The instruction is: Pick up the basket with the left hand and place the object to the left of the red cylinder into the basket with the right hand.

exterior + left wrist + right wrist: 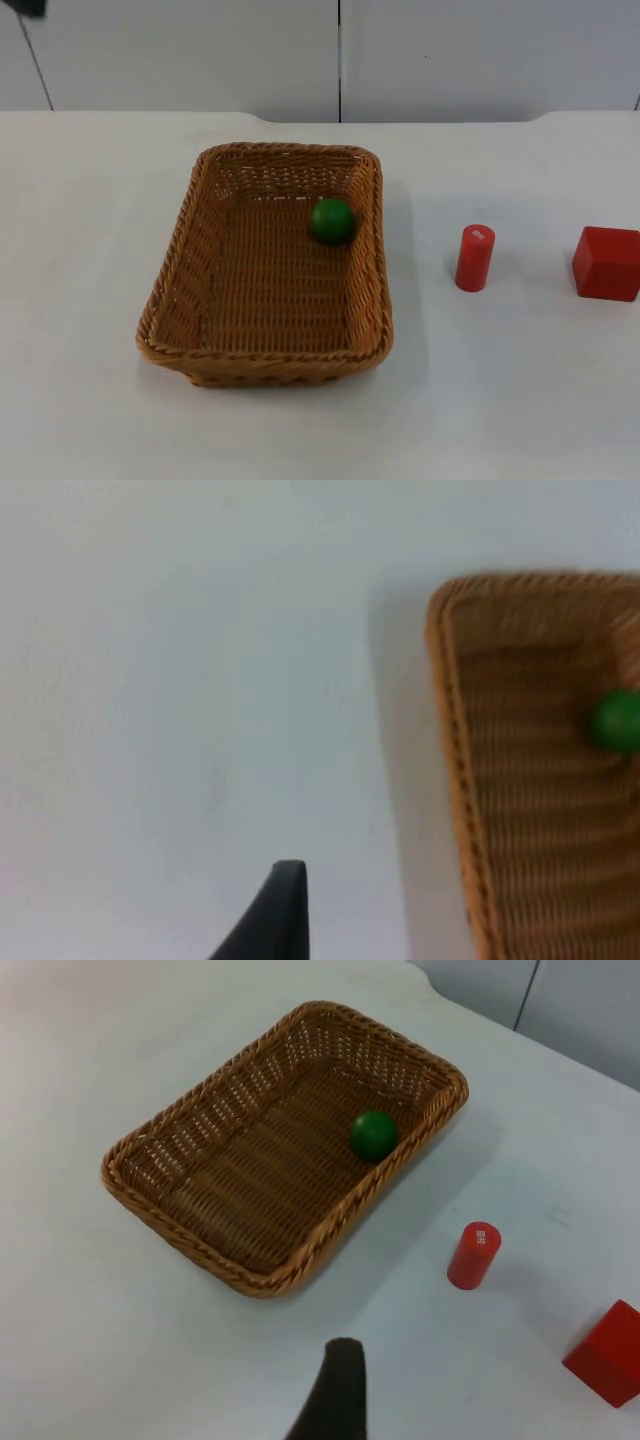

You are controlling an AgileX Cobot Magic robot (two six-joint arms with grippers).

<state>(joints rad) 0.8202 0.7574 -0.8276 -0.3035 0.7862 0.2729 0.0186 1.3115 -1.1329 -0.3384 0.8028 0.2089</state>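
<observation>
**Ball in the basket, both hands drawn back**

The basket (265, 265) sits flat on the white surface (500, 400), and the green ball (332, 220) lies inside it, on the woven floor close to the far corner nearest the red cylinder (475, 258). The cylinder stands upright on the surface, apart from the basket, and a red block (607, 263) rests beyond it, farther from the basket.

The left hand (280, 910) hangs above bare surface beside the basket, off its long wall and not touching it. From this hand the basket (540, 770) lies to one side, with the ball (617, 718) deeper in it, away from the fingertip (272, 915). One dark fingertip is all that is seen of it, so I cannot tell whether the fingers are apart or together.

The right hand (335, 1400) is raised above the surface on the near side of the basket (230, 1170). Ahead of it lie the basket and the ball (373, 1135); the cylinder (474, 1255) and the block (607, 1353) stand off to its side. It grips nothing, and again one fingertip (338, 1390) does not tell me how the fingers stand.
</observation>
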